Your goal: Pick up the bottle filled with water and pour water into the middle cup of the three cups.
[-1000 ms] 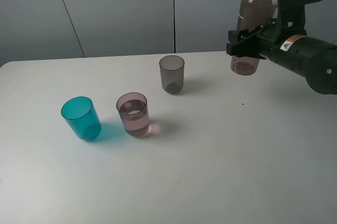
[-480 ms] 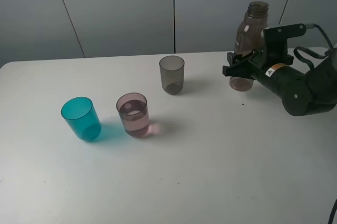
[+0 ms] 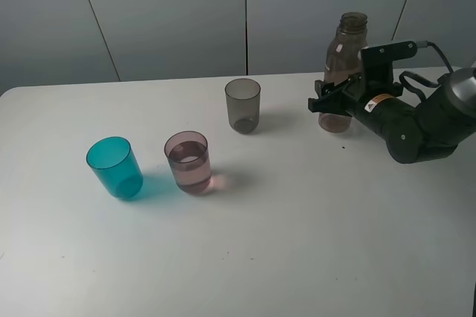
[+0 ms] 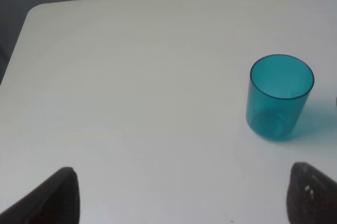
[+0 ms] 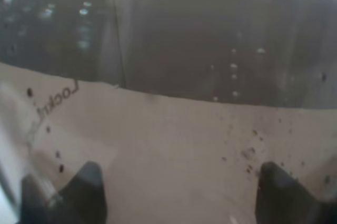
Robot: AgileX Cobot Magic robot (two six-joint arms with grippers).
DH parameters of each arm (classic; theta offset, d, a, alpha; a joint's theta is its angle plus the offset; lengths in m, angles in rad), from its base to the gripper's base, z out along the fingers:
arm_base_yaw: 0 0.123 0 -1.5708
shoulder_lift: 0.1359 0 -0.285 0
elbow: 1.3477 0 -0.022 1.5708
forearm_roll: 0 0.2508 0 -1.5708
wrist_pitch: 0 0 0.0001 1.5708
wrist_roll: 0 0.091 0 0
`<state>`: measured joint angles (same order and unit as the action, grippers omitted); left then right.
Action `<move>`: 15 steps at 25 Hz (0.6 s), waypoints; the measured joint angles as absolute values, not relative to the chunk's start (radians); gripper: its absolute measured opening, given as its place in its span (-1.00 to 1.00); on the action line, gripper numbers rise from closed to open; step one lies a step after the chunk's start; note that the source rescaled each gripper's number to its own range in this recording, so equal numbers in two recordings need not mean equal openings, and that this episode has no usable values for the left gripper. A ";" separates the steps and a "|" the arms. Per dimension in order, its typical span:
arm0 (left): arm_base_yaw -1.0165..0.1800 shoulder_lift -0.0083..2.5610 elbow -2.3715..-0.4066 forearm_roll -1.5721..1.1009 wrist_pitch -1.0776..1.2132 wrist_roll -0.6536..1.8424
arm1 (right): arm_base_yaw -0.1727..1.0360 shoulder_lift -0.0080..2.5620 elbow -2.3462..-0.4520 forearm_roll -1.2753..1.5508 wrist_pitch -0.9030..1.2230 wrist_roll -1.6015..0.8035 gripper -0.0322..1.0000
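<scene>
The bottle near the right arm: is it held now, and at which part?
Yes. The right end effector holds the bottle around its lower body, above the base. The bottle stands upright at the table. The left end effector holds nothing.

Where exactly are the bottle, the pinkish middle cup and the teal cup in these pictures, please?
the bottle [image 3: 341, 53]: exterior high view, on its upper body below the neck.
the middle cup [image 3: 189, 168]: exterior high view, on its side wall.
the teal cup [image 4: 276, 103]: left wrist view, on its outer wall.

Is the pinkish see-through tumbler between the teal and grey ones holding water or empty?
Holding water: the pinkish see-through tumbler shows a liquid surface partway up its wall in the high view.
</scene>
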<state>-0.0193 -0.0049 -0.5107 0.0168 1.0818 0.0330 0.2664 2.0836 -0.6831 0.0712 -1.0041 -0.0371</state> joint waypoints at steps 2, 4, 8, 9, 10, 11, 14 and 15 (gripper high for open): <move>-0.019 -0.005 -0.511 0.017 1.082 0.033 | 0.266 2.090 -0.683 0.071 -0.997 -0.037 -0.94; -0.019 -0.005 -0.511 0.017 1.082 0.033 | 0.266 2.093 -0.683 0.071 -0.992 -0.037 -0.94; -0.019 -0.005 -0.511 0.017 1.082 0.033 | 0.266 2.093 -0.683 0.068 -0.986 -0.037 -0.94; -0.019 -0.005 -0.511 0.017 1.082 0.033 | 0.266 2.093 -0.683 0.068 -0.985 -0.037 -0.94; -0.019 -0.005 -0.511 0.017 1.082 0.033 | 0.266 2.093 -0.683 0.068 -0.982 -0.037 -0.94; -0.019 -0.005 -0.511 0.017 1.082 0.033 | 0.266 2.093 -0.683 0.068 -0.981 -0.037 -0.94; -0.019 -0.005 -0.511 0.017 1.082 0.033 | 0.266 2.093 -0.683 0.064 -0.980 -0.037 -0.94; -0.019 -0.005 -0.511 0.017 1.082 0.033 | 0.266 2.093 -0.683 0.061 -0.980 -0.037 -0.94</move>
<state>-0.0193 -0.0049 -0.5107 0.0168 1.0818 0.0330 0.2664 2.0926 -0.6831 0.0615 -0.9796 -0.0371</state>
